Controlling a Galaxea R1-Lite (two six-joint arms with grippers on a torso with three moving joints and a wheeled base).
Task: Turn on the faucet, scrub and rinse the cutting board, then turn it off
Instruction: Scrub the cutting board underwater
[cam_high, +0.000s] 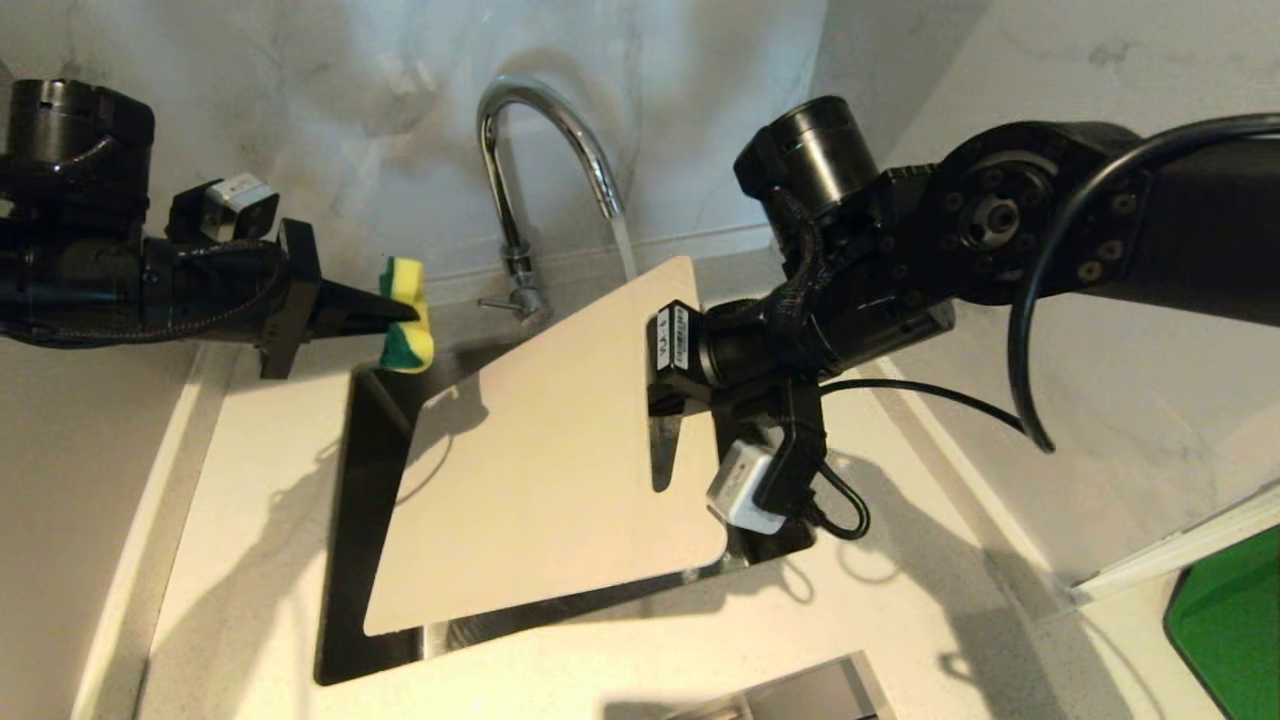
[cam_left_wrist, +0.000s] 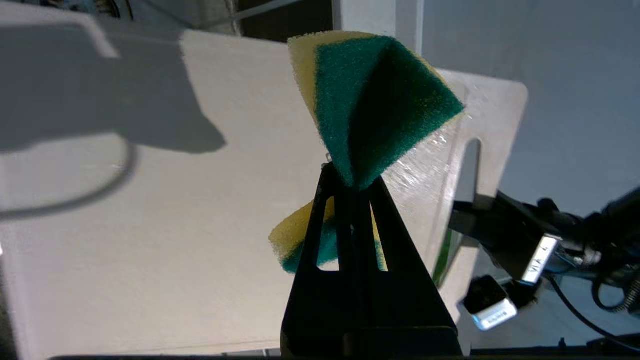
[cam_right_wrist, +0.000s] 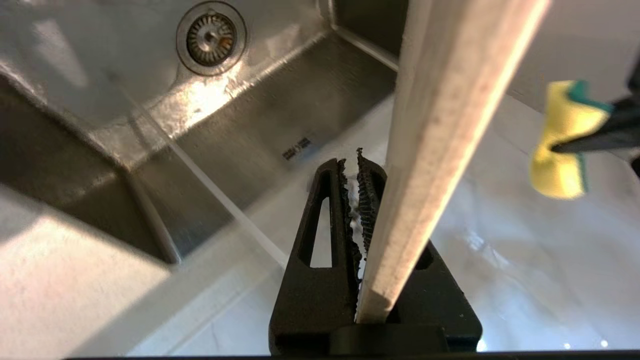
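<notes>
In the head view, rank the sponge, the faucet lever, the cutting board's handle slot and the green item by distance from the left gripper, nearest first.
1. Sponge: pinched in the left gripper.
2. Faucet lever: just beyond it, at the tap's base.
3. Handle slot: across the cutting board, by the right gripper.
4. Green item: far right corner.

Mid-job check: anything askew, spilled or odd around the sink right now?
Nothing stands out. The chrome gooseneck faucet runs behind the cream plastic cutting board, tilted over the steel sink by the right gripper. The left gripper pinches the yellow-green sponge, clear of the board.
</notes>
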